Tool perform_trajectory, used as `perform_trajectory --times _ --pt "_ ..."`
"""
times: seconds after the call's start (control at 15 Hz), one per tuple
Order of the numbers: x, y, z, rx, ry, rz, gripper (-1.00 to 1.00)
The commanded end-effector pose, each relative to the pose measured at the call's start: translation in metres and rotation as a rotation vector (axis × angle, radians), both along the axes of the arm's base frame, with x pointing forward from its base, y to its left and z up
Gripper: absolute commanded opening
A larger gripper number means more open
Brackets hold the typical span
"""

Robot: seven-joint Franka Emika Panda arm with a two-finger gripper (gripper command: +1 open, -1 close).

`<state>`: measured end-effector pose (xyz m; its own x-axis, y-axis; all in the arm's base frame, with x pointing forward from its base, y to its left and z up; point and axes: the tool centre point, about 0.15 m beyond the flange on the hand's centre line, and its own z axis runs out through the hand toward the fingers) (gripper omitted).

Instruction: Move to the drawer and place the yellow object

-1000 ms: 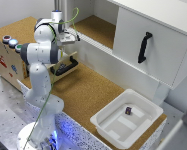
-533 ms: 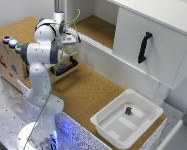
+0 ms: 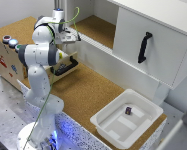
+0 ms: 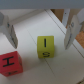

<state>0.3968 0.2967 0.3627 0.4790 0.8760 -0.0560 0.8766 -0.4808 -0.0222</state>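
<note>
The yellow cube (image 4: 46, 47) — black marks on its upper face — lies on a white surface between the gripper (image 4: 40, 31) fingers, jaws wide and not touching it. A red cube (image 4: 9, 62) sits just beside it, apart. In the exterior view the drawer (image 3: 63, 65) stands pulled open from the wooden box (image 3: 8, 60) — cork floor beyond it lies open toward the white tub (image 3: 110, 125).

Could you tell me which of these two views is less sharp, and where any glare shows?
The wrist view is softer: the yellow cube and red cube have fuzzy edges. The exterior view is sharper, with blue glare at the arm's base.
</note>
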Motion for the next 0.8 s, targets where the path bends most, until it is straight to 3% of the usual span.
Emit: perform_trajectory --times 0.0,0.2,0.27,0.4,0.53,0.73 --pt "-0.006 -0.01 0.0 0.061 0.004 0.011 1.0" --pt "-0.006 -0.01 0.0 0.061 0.004 0.011 1.0" --pt "-0.001 0.001 0.003 0.003 -0.009 0.017 1.0" --pt "-0.012 0.008 0.039 0.022 -0.083 0.089 1.0" --pt "-0.032 0.017 0.092 -0.011 -0.189 0.088 1.0" --pt "-0.06 0.031 0.138 -0.051 -0.209 0.041 1.0"
